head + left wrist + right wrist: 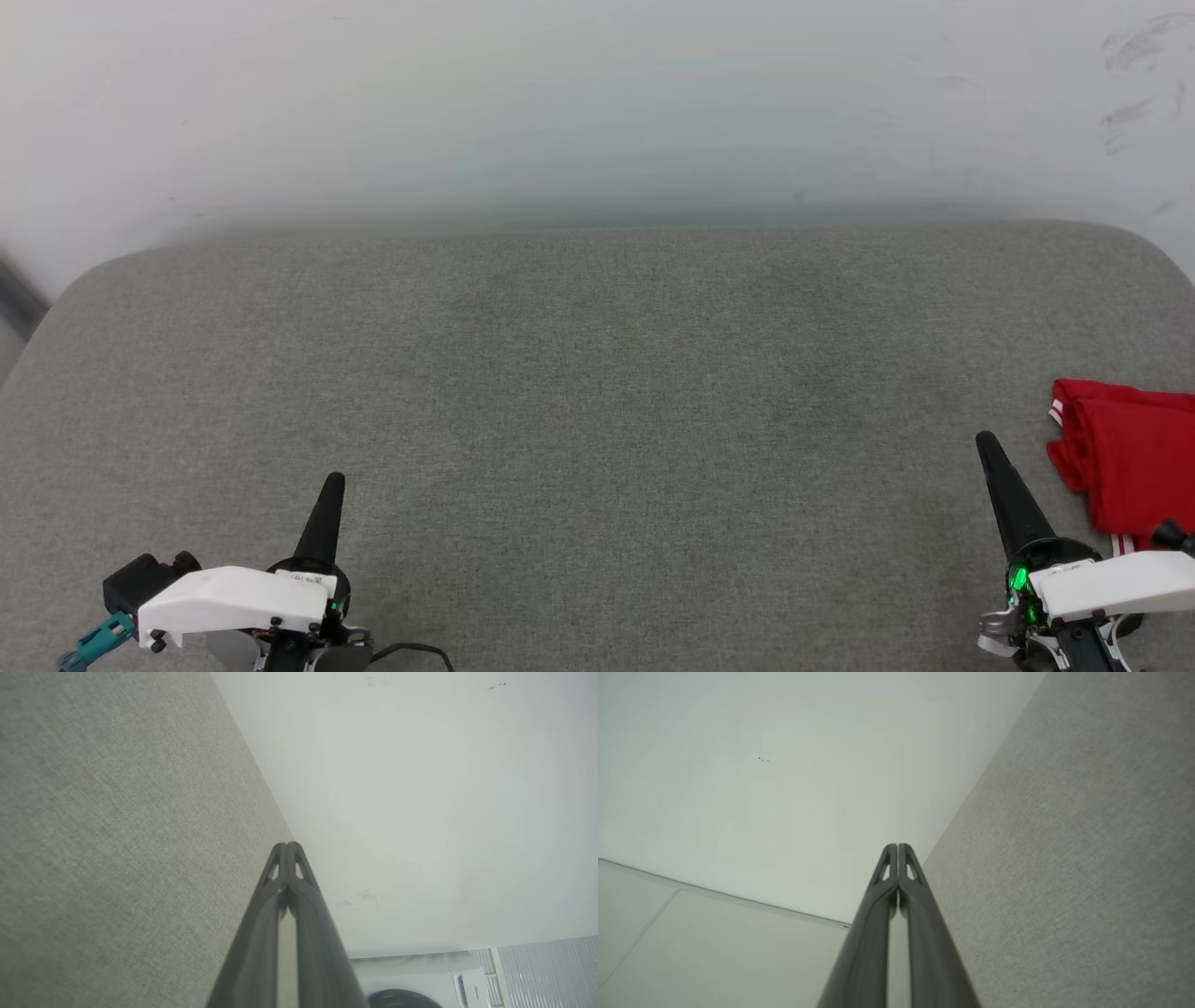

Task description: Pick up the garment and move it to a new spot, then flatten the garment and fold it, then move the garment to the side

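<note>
The garment (1131,462) lies folded into a red bundle at the right edge of the head view, with a bit of red-white striped trim showing; part of it runs out of the picture. My right gripper (985,442) stands just left of it, apart from the cloth, fingers pressed together and empty (897,847). Far to the left, near the front edge, my left gripper (333,481) is shut too, holding nothing (288,845). The lettering is hidden.
A grey-green fabric surface (579,392) with rounded far corners spreads before me, against a pale wall (597,103). A white appliance with a dark round door (411,984) shows in the left wrist view's lower corner.
</note>
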Controlling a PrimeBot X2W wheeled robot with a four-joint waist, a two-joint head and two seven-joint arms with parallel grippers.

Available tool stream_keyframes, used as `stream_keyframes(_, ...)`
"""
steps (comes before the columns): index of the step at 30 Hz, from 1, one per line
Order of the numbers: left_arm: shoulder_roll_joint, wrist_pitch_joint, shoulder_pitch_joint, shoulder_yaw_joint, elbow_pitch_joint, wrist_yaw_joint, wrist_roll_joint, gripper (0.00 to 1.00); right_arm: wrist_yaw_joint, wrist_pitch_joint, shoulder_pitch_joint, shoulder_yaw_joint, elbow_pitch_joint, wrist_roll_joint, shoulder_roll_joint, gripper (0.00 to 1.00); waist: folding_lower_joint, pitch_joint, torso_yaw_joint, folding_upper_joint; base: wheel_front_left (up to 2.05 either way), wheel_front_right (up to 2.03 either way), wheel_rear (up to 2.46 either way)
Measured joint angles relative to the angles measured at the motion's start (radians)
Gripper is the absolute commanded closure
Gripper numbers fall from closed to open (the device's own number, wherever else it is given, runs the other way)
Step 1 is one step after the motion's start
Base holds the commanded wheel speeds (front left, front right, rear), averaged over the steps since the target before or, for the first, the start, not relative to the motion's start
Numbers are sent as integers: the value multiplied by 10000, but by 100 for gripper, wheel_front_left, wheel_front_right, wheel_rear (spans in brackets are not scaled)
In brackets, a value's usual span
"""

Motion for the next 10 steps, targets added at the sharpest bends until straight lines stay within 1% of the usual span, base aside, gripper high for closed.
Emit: stream_keyframes(10, -213, 224, -159, 295, 123, -270, -685, 100, 0, -2, -165, -58, 309, 874, 2, 100, 0, 29, 45, 0, 0, 0, 0)
